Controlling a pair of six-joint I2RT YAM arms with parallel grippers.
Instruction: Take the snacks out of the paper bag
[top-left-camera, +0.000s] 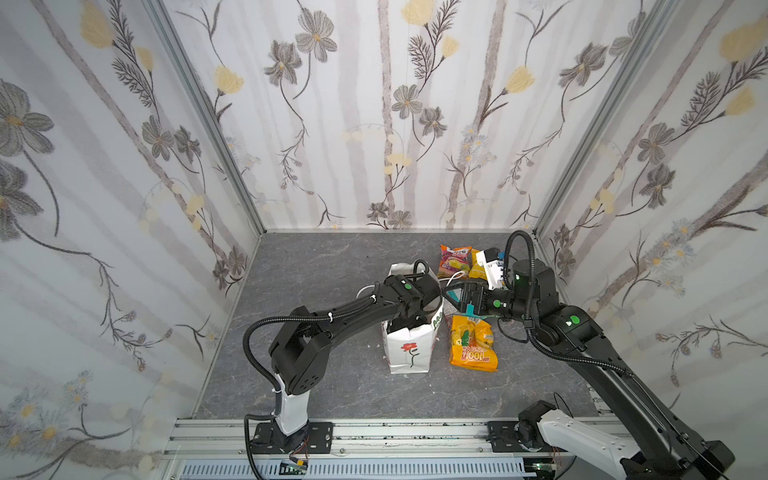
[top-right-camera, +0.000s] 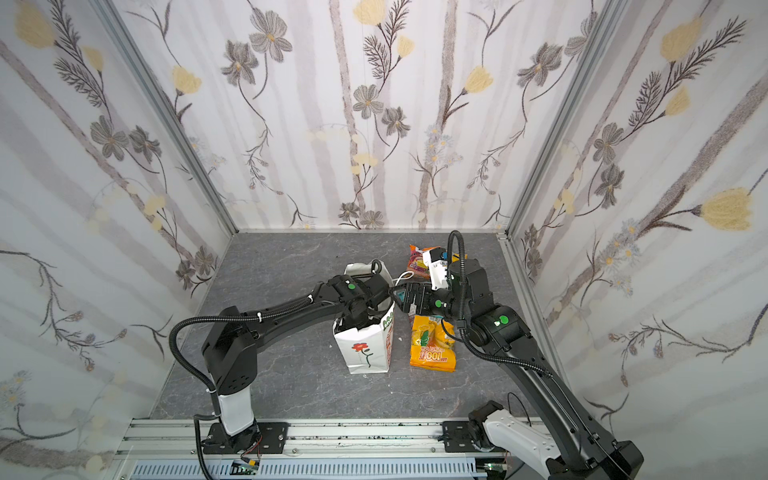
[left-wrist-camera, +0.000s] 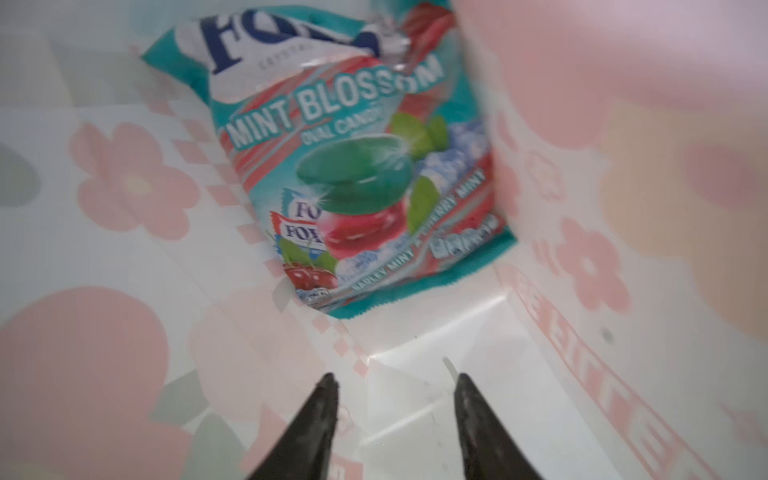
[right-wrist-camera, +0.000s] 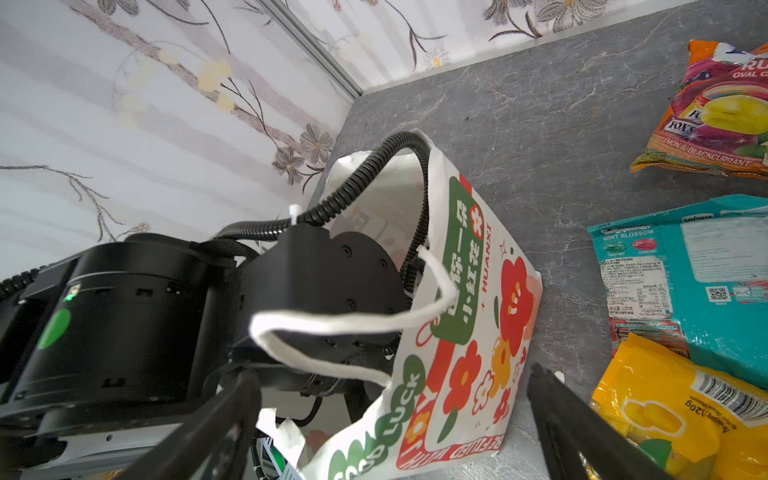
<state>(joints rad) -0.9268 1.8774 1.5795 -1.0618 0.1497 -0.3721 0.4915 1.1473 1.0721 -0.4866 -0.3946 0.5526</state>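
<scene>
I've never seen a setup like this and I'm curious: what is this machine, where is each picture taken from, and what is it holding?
Two black robot arms stand at a grey table. Both top views look down from above; the other two come from cameras on the arms' wrists. A white paper bag stands in the middle. The left tool is down inside it, jaws apart, holding nothing, near a teal-and-red packet at the bag's bottom. The right tool hovers wide open at the bag's side, also empty. Beside the bag lie packets already out: an orange packet, a pink-orange packet and a teal packet.
</scene>
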